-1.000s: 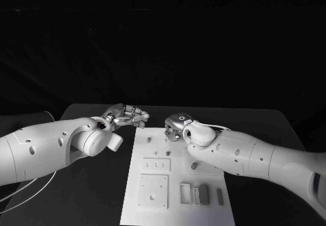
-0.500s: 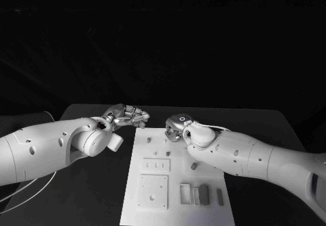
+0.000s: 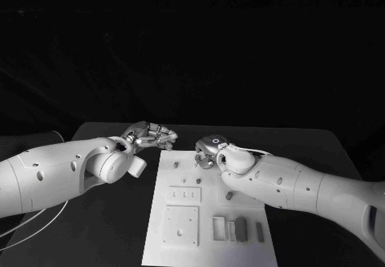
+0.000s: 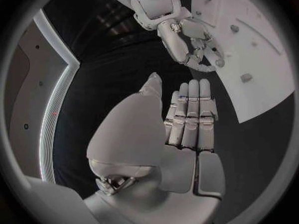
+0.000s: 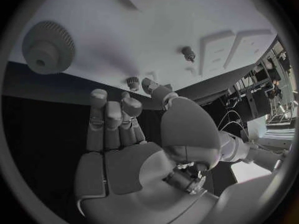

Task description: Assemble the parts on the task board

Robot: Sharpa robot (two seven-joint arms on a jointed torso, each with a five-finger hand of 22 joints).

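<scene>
The white task board (image 3: 208,250) lies lengthwise in the middle of the table. My right hand (image 3: 210,150) hovers over its far end with the fingers curled down. In the right wrist view its fingertips (image 5: 127,104) and thumb sit close around a small knurled part (image 5: 132,82) standing on the board; a grip is not plain. My left hand (image 3: 150,136) hangs off the board's far left corner, fingers curled in and holding nothing. Small pegs (image 3: 184,181) stand on the board, and grey blocks (image 3: 241,229) lie at its near right.
A toothed gear (image 5: 49,47) sits on the board near my right hand. Two raised plates (image 3: 181,225) occupy the board's near left half. My right forearm (image 3: 289,186) covers the board's right edge. Black table (image 3: 120,222) flanks the board.
My right hand has shifted slightly toward me and lower over the board's far end. The left hand has barely moved.
</scene>
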